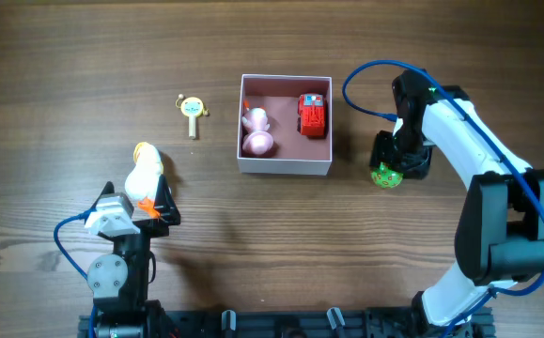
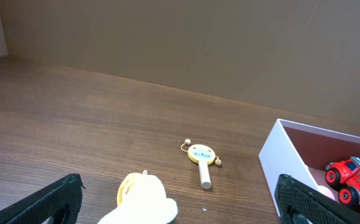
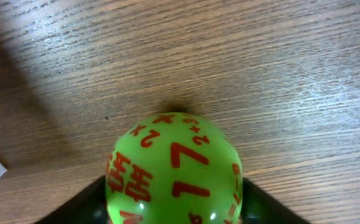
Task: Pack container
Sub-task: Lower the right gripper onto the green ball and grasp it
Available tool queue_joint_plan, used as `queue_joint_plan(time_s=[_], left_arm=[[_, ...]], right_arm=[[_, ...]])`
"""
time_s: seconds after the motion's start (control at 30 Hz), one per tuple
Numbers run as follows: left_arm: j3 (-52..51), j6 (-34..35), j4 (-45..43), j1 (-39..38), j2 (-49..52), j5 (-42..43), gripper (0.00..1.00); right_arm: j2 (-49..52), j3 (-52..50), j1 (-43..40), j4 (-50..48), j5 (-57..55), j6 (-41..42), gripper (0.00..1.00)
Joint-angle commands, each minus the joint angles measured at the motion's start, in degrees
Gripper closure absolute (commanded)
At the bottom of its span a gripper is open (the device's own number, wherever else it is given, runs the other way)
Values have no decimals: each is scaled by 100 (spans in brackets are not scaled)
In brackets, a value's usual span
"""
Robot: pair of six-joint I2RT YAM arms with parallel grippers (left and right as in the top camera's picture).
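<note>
I found the right gripper (image 1: 391, 167) pinching the green ball (image 3: 173, 168) at centre right, the container (image 1: 286, 166) at frame centre near it, and judged a firm, centred squeeze necessary before lifting over the wall.

On the surface (image 1: 65, 75), the container (image 1: 286, 167) holds a figure toy (image 1: 256, 131) at its left and a truck (image 1: 312, 115) at its right, with a rattle (image 1: 193, 111) lying to its left, a duck (image 1: 143, 175) just ahead of the left end effector (image 1: 138, 199), and a ball (image 1: 387, 176) to its right between the right end effector's (image 1: 398, 161) fingers.
</note>
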State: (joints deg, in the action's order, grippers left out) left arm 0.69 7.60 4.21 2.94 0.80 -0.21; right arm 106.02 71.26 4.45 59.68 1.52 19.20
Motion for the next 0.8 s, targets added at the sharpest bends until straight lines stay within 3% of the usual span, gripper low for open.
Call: queue_joint_plan(time_s=[0.0,0.17,0.43,0.77], left_arm=[[-37,-116,-15,-44,-37,-72,0],[-37,-116,-15,-44,-37,-72,0],[-37,-116,-15,-44,-37,-72,0],[-37,-116,-15,-44,-37,-72,0]], right_arm=[[140,-48,2,2,-81,33,49],[140,-46,2,-4,-81,33,61],[136,302,2,385,-81,35,62],[133,2693,66,1784,37,46,68]])
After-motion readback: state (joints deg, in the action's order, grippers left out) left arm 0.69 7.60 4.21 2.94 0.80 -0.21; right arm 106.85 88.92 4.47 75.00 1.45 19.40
